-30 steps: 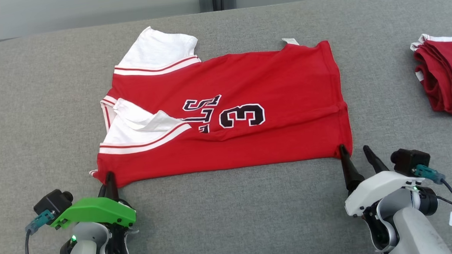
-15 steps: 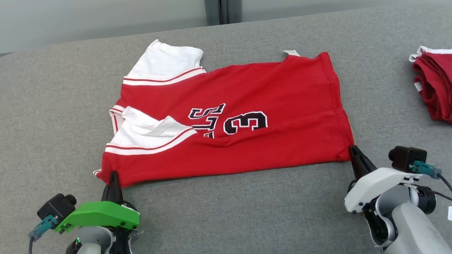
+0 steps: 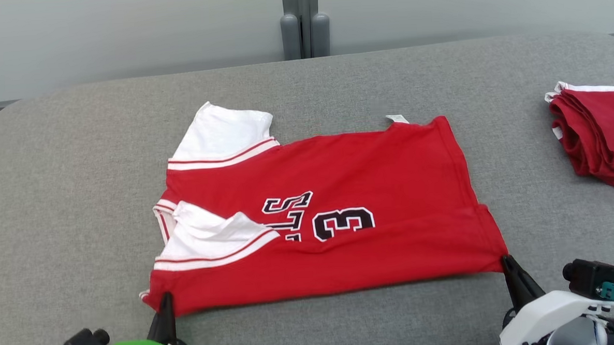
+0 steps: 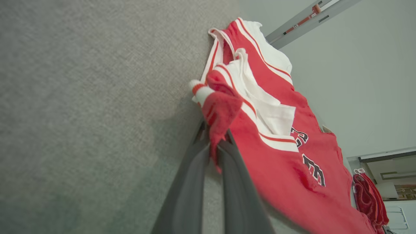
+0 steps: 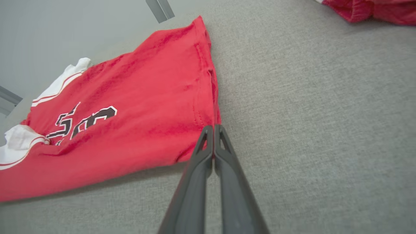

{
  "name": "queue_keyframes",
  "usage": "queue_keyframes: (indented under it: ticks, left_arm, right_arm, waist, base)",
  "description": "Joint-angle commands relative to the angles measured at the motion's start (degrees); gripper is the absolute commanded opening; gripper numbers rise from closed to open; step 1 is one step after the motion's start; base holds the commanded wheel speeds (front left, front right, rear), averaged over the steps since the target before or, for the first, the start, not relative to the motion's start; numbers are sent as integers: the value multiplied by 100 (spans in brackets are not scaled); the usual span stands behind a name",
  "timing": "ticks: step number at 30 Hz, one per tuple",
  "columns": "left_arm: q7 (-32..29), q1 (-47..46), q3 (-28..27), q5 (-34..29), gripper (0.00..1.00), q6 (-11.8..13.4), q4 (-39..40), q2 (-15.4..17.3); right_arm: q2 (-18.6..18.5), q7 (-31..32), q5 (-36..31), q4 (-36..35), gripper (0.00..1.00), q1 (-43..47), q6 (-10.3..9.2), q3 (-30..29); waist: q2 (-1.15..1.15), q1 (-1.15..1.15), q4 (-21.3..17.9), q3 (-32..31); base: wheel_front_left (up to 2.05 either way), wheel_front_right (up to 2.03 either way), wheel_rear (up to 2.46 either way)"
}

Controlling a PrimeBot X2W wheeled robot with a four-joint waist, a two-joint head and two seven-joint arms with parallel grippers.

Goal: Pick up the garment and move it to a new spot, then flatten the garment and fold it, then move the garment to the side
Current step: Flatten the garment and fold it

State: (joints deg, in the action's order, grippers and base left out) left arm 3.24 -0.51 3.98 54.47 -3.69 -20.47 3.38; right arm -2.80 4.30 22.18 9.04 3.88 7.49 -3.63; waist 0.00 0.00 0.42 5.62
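Red-and-white short-sleeved jersey (image 3: 339, 192) lies partly folded on the grey fabric table (image 3: 79, 177), well left of the pile of folded red garments (image 3: 600, 128). My left gripper (image 3: 166, 302) pinches its near corner farthest from that pile; my right gripper (image 3: 508, 261) pinches the near corner on the pile side. I judge relocating and flattening done, bar one rumpled sleeve. Finishing the fold and set-aside remain.

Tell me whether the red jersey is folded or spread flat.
Partly folded: the jersey has its near edge doubled over the lettering, near sleeve on top; the far sleeve lies spread.
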Motion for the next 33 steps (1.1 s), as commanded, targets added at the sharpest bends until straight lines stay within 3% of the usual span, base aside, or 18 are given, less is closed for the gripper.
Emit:
queue_keyframes:
  ticks: [1,6,7,8,9,16,21,33]
  left_arm:
    - [-55,209,16,48,0,91,83,33]
    - [-83,499,110,-166,0,338,218,91]
    - [-31,524,104,-223,14,380,265,104]
    - [12,536,103,-297,64,427,310,147]
    - [56,536,104,-388,100,462,346,211]
    - [184,253,-84,-803,100,735,685,780]
    - [-119,-442,182,-1350,100,782,878,1333]
    - [-1733,-3501,1276,-2534,100,216,372,2344]
  right_arm:
    - [-18,62,61,-127,0,160,0,-26]
    - [-19,206,20,-315,0,418,0,-69]
    - [-18,236,-46,-319,31,451,0,-84]
    - [-18,245,-76,-331,81,473,0,-104]
    - [-22,219,-63,-343,100,487,0,-146]
    - [-17,117,-244,-563,100,338,0,-372]
    - [-14,15,-408,-757,100,43,0,-350]
    - [-15,-38,-669,-863,100,-1230,0,463]
  waist:
    - [0,0,-7,19]
    - [0,0,-25,76]
    - [0,0,-28,88]
    - [0,0,-32,98]
    - [0,0,-38,106]
    - [0,0,-203,262]
    - [0,0,-350,485]
    - [0,0,-960,1584]
  base:
    - [0,0,0]
    - [0,0,0]
    - [0,0,0]
    - [0,0,0]
    - [0,0,0]
    - [0,0,0]
    - [0,0,0]
    - [0,0,0]
